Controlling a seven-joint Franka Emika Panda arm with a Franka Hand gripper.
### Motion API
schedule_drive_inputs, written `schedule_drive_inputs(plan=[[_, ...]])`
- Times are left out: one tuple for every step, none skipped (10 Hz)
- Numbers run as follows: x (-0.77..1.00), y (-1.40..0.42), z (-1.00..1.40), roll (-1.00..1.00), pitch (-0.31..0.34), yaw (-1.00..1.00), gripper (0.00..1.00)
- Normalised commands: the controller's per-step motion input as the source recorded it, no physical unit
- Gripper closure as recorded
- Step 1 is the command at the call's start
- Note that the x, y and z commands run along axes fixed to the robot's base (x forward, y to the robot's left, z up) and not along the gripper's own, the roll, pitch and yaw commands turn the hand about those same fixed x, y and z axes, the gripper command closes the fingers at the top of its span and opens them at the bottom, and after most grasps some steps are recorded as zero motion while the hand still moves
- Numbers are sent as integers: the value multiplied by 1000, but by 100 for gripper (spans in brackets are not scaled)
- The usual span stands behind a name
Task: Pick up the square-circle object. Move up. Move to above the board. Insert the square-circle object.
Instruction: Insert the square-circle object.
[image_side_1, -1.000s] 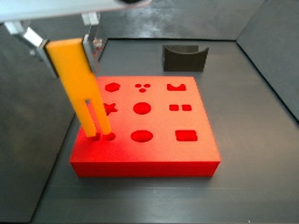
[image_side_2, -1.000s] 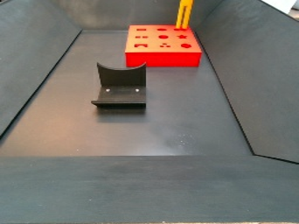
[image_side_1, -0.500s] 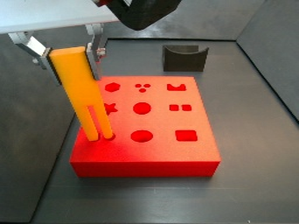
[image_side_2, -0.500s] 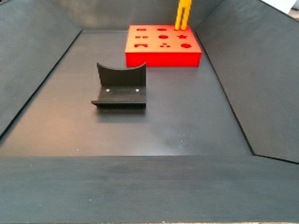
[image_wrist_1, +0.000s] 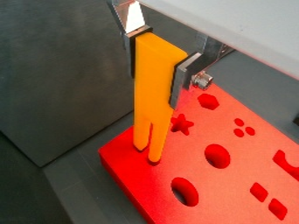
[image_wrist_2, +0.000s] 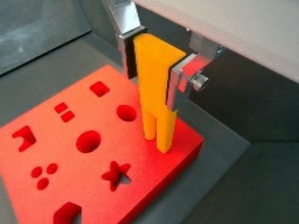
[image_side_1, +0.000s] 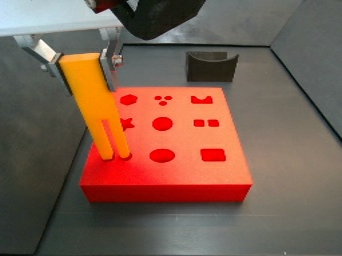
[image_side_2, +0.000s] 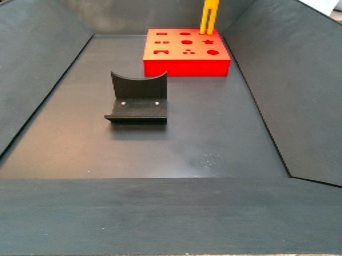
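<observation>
Dark floor; board (image_side_1: 167, 150) — bar (image_side_1: 96, 105) upright (prongs down), gripper (image_side_1: 80, 55) flanking.

The pincer (image_wrist_1: 156, 54) points downward (fingers (image_wrist_2: 121, 39) shut, clamped on the bar).

1. The gripper (image_side_1: 80, 50) is cut off by the top edge in a side view.
2. The square-circle object (image_side_2: 210, 15) loses its upper part at the frame's top edge.
3. The board (image_wrist_1: 233, 166) runs past the picture's edge in a wrist view.
</observation>
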Motion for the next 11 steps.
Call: schedule_drive_inputs(plan=[[197, -11, -174, 203, 159, -177, 100], [163, -60, -297, 163, 103, -106, 100], [86, -114, -300, 137, 63, -74, 100], [109, -91, -326, 149, 74, -80, 100], [157, -89, -354, 187, 93, -63, 100], [240, -86, -369, 214, 129, -91, 100], [360, -109, -397, 226, 153, -154, 100], [409, -103, -420, 206, 156, -174, 100], [331, -83, -451, 169, 104, -151, 100], [209, -11, -380, 120, 67, -109, 100], [0, 0, -246, 56, 0, 0, 100]])
